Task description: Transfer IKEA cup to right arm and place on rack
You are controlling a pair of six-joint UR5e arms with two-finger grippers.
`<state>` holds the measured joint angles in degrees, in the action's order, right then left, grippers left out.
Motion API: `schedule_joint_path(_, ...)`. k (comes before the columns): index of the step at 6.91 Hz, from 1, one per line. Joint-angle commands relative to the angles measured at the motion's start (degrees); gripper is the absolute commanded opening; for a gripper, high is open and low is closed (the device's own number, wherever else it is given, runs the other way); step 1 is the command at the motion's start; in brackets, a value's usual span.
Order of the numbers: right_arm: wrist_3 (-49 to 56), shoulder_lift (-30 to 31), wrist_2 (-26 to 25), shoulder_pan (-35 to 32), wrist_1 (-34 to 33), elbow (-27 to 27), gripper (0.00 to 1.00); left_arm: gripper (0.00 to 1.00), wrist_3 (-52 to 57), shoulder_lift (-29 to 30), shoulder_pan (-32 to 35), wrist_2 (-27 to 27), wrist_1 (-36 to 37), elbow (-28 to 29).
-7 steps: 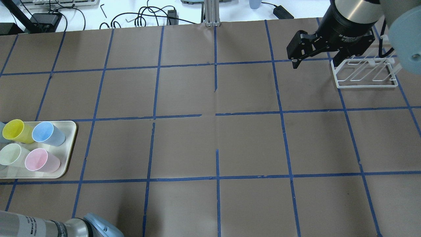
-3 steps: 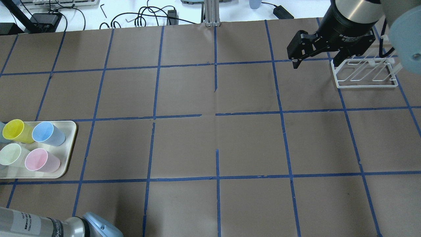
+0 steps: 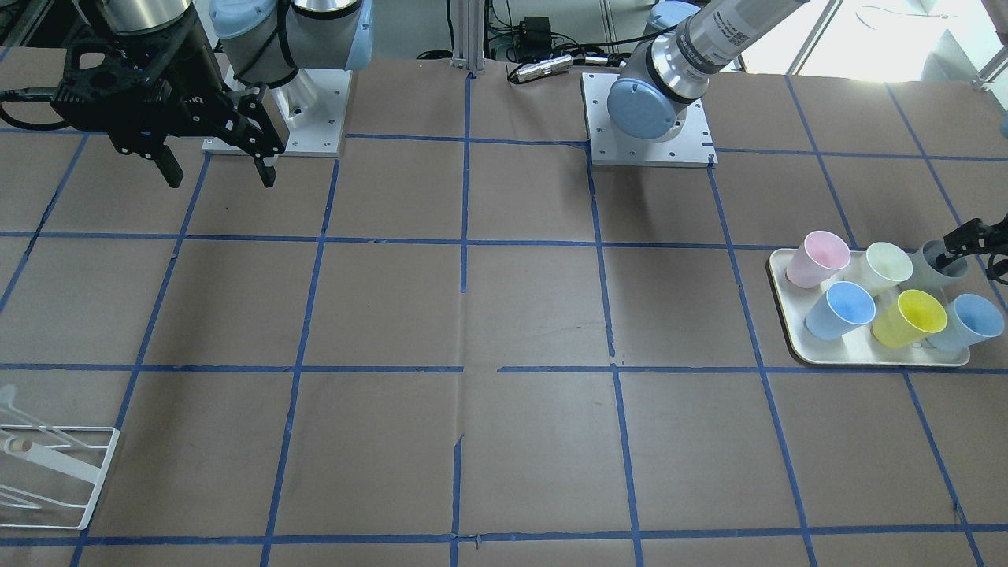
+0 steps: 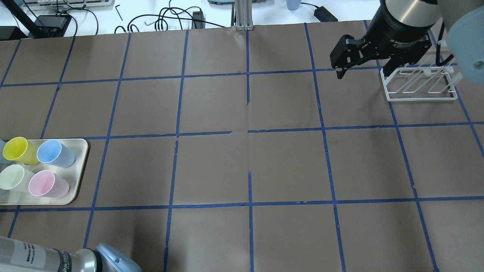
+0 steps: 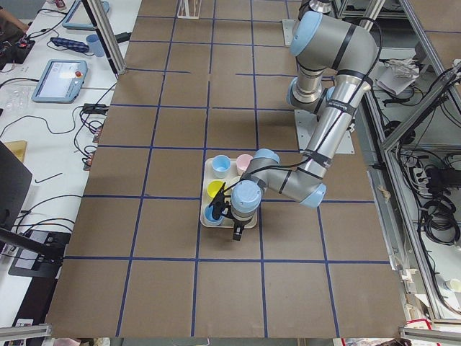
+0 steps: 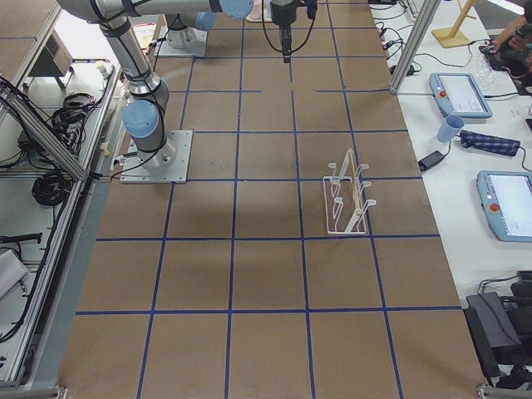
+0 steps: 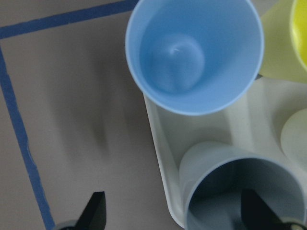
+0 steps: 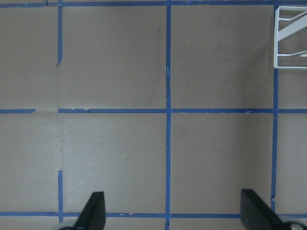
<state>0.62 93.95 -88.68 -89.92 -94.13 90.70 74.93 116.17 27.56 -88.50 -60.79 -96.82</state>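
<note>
IKEA cup [image 7: 216,165] mouth-up in tray [image 7: 160,158], desk's left edge, among 6 cups. Left end effector [image 7: 175,215] released, 1 finger seemingly inside cup. Right end effector [image 3: 219,167] released, empty. Cup probably light, stiff, slick: pinch wall at rim.

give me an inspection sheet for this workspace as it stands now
surface: brown paper-covered table with a blue tape grid, some lines broken
job's things: grey IKEA cup mouth up at a corner of the cream tray; white wire rack with no cup on it
clutter: pink cup, pale green cup, yellow cup and two light blue cups on the same tray
grippers: left gripper open, fingers straddling the IKEA cup's wall, one inside, one outside; right gripper open, empty, above the table
cables: loose black cables on the white bench beyond the table
surroundings: teach pendants and a blue cup on the side bench
</note>
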Motion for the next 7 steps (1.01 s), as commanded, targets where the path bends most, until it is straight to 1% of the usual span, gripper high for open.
schedule_joint_path(1,0.0,0.0,0.0,0.0,0.0,-0.1,1.00,0.70,0.1,0.2,0.1,-0.6,0.0,-0.2)
schedule_joint_path(3,0.0,0.0,0.0,0.0,0.0,-0.1,1.00,0.21,0.1,-0.8,0.3,-0.6,0.1,-1.9)
schedule_joint_path(4,0.0,0.0,0.0,0.0,0.0,0.0,1.00,0.09,0.1,-1.2,0.3,-0.4,0.1,-3.0)
schedule_joint_path(5,0.0,0.0,0.0,0.0,0.0,0.0,1.00,0.00,-0.1,-1.4,0.4,-0.5,0.1,-3.2)
schedule_joint_path(6,0.0,0.0,0.0,0.0,0.0,0.0,1.00,0.00,-0.2,-1.6,0.4,-0.6,0.1,-2.8)
schedule_joint_path(7,0.0,0.0,0.0,0.0,0.0,-0.1,1.00,0.00,0.2,-1.8,0.4,-2.2,0.1,-2.0)
